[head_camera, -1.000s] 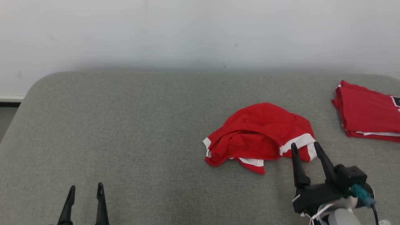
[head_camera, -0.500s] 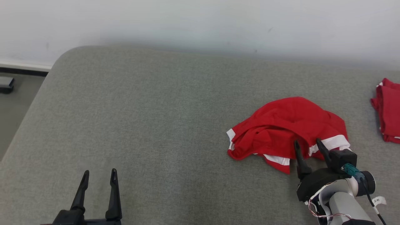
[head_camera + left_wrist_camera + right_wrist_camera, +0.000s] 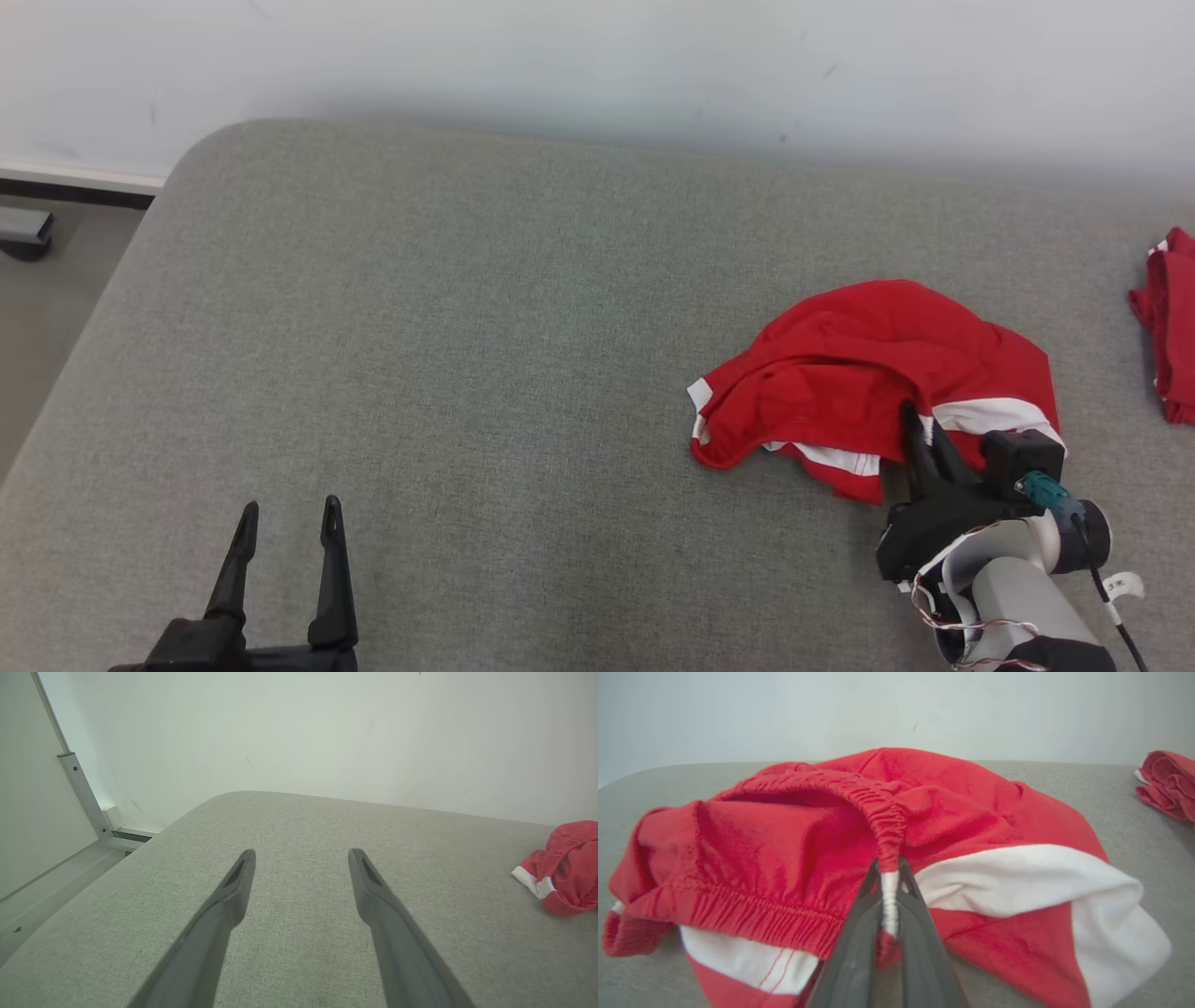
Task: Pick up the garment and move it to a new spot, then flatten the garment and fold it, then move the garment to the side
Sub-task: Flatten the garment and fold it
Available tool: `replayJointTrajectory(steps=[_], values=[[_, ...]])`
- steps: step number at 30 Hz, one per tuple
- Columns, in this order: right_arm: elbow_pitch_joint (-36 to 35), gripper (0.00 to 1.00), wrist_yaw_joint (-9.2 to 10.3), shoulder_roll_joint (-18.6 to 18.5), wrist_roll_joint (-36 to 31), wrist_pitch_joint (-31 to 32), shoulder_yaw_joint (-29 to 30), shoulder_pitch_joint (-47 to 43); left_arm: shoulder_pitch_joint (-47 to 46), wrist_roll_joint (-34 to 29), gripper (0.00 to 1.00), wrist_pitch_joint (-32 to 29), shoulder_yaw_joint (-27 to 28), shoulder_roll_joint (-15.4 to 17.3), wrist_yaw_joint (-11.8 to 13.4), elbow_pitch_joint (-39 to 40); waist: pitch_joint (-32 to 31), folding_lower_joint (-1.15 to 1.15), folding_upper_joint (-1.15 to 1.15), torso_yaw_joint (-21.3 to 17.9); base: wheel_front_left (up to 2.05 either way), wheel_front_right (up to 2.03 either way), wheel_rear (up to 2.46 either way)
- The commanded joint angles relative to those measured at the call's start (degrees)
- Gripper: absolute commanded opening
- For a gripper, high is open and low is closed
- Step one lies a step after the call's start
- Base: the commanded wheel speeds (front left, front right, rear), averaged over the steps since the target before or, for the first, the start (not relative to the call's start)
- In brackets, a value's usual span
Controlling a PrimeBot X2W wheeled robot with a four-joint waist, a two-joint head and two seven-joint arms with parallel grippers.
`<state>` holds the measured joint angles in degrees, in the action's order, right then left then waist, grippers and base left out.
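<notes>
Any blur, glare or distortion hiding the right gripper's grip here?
Head view: even soft light, no glare, sharp. Right wrist view: the right gripper looks soft near the lens, but the garment is in focus and its elastic band, pinched between the fingers, reads clearly. Left wrist view: the left gripper is slightly blurred, with wide-angle stretch.

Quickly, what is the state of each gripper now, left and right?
Left gripper: open, holding nothing, above the grey cushion.
Right gripper: shut on the garment, at its gathered elastic edge.

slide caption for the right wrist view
The right gripper shut on the gathered band of the red garment on a grey surface.
</notes>
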<state>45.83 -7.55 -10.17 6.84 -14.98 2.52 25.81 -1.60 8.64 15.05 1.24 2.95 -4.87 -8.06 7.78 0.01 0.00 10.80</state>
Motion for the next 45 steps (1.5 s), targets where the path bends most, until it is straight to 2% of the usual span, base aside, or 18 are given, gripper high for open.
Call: replayJointTrajectory(steps=[1,8,14,19,24,32,33,34,35,36,39,45], values=[[-1.37,0.00,0.16,0.74,0.65,-0.23,-0.48,-1.23,0.17,0.02,1.00,0.17,0.10,-0.10,0.09,-0.25,-0.82,-0.01,0.00,-0.27,0.00,0.00,0.00],[-13.00,0.00,0.16,1.38,3.03,-0.24,-6.41,-5.12,2.03,1.15,1.00,0.17,-0.35,-0.11,0.68,-0.63,-3.33,-0.01,0.00,-1.54,0.00,0.00,0.00],[-19.96,0.00,0.16,1.14,3.96,1.88,-11.15,-6.52,2.33,1.99,1.00,0.17,-1.85,-0.10,0.91,-0.95,-3.73,-0.01,0.00,-1.28,0.00,0.00,0.00],[-24.11,0.00,0.16,2.99,5.37,4.35,-17.09,-7.32,2.09,2.70,1.00,0.17,-3.25,-0.10,0.87,-1.48,-3.84,-0.01,0.00,0.07,0.00,0.00,0.00],[-23.72,0.00,0.16,5.15,6.99,5.68,-22.66,-6.85,1.14,3.03,1.00,0.17,-4.51,-0.10,0.69,-2.20,-3.77,-0.01,0.00,1.55,0.00,0.00,0.00],[-14.51,0.00,0.16,7.12,10.99,5.39,-31.70,-6.10,0.15,3.36,1.00,0.17,-5.96,-0.10,0.34,-3.80,-3.73,-0.01,0.00,3.52,0.00,0.00,0.00],[-13.23,0.05,0.16,7.19,11.53,4.95,-32.37,-5.93,0.08,3.37,1.00,0.17,-6.09,-0.11,0.28,-3.98,-3.74,-0.01,0.00,3.65,0.00,0.00,0.00],[-12.02,0.38,0.16,7.24,11.78,4.50,-33.16,-5.71,-0.05,3.43,1.00,0.17,-6.19,-0.11,0.24,-4.16,-3.78,-0.01,0.00,3.74,0.00,0.00,0.00],[-10.97,0.89,0.16,7.34,12.14,4.03,-33.91,-5.53,-0.15,3.49,1.00,0.17,-6.21,-0.11,0.21,-4.30,-3.85,-0.01,0.00,3.78,0.00,0.00,0.00],[-10.15,1.00,0.16,7.39,12.65,3.50,-34.46,-5.38,-0.17,3.54,1.00,0.17,-6.21,-0.11,0.19,-4.43,-3.97,-0.01,0.00,3.77,0.00,0.00,0.00],[-9.23,1.00,0.16,7.39,14.06,2.13,-36.24,-4.82,0.24,3.34,1.00,0.17,-5.83,-0.10,0.13,-4.81,-4.54,-0.01,0.00,3.13,0.00,0.00,0.00],[-10.82,1.00,0.16,7.39,13.80,0.27,-35.83,-4.47,1.23,2.46,1.00,0.17,-4.68,-0.11,-0.04,-4.98,-5.68,-0.01,0.00,1.31,0.00,0.00,0.00]])
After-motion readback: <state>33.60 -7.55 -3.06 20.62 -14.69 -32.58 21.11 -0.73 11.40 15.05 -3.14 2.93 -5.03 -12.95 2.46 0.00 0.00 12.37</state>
